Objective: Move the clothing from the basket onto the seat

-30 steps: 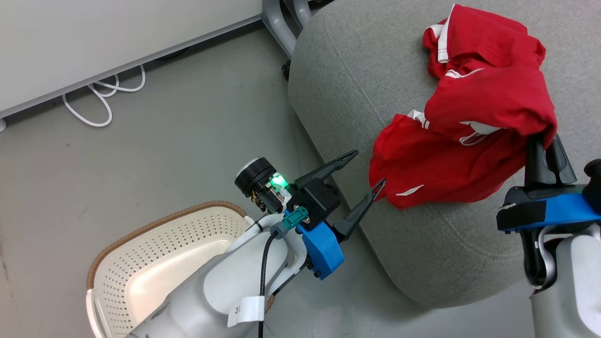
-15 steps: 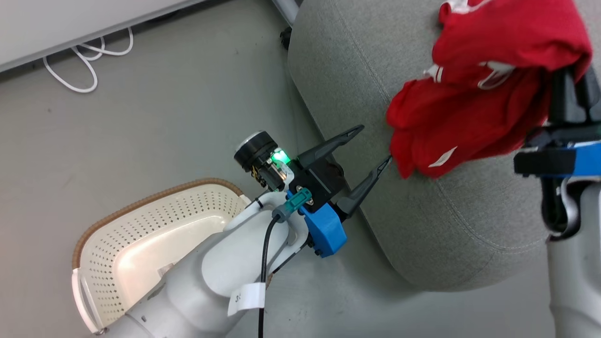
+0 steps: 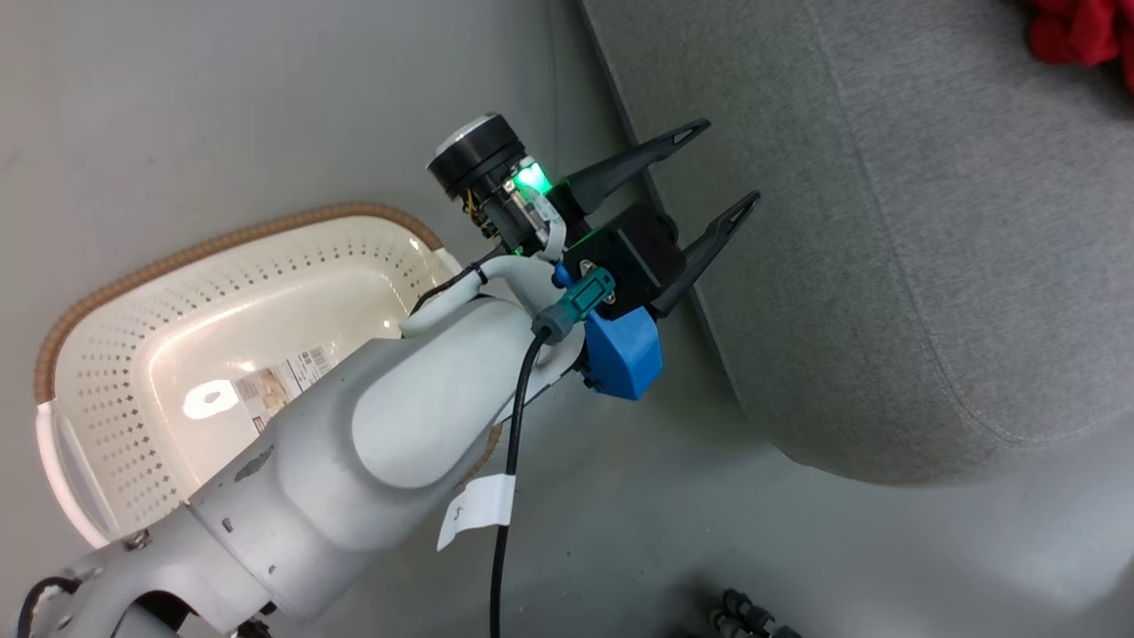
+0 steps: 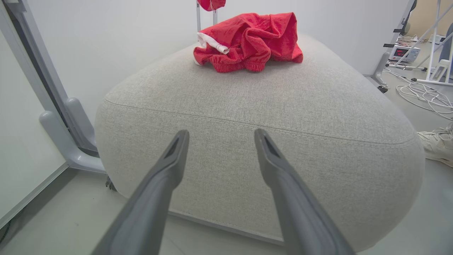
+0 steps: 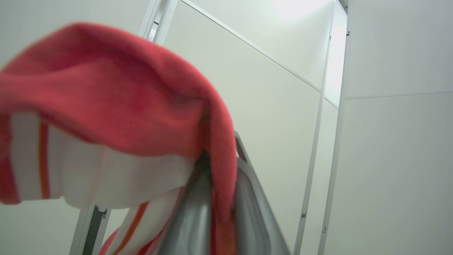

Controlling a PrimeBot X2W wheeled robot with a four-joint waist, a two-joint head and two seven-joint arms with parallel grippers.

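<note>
Head view: L gripper [image 3: 726, 164] sits mid-frame, two long dark tapered fingers spread wide w/ nothing btw. them, tips aimed at 2 o'clock toward the seat's side. A blue plastic block is behind them and the smooth pale forearm runs off to 8 o'clock. Basket [image 3: 221, 244] at 9 o'clock: cream plastic, rounded, walls dotted w/ small holes, brown woven-look rim, barcode label [image 3: 283, 377] on its glossy floor. Seat [image 3: 886, 266] takes 1 to 4 o'clock: grey woven upholstery, rounded edge, stitched seam. A bit of red clothing [image 3: 1076, 31] shows at the 1 o'clock corner, too little to tell which piece. L wrist view adds the seat's whole bulging front. It also shows a red garment [image 4: 247, 42] lying crumpled on the seat top at 12 o'clock, soft fabric w/ white trim, resting on the upholstery. A red scrap [image 4: 211, 3] hangs at the top edge just above it, apart from it. Same view, 3 o'clock: white cables [image 4: 421, 95] on the floor and a pale shoe [image 4: 437, 145]; 9 o'clock: a grey frame leg [image 4: 67, 141]. R wrist view: R gripper [image 5: 220, 170] has its fingers pressed together, pinching a second garment [image 5: 106, 88]. That is red cloth w/ a white band and thin red stripes, draped over the fingertips from 9 round to 6 o'clock, close and blurred. Behind it are flat white wall panels [image 5: 283, 124].
</note>
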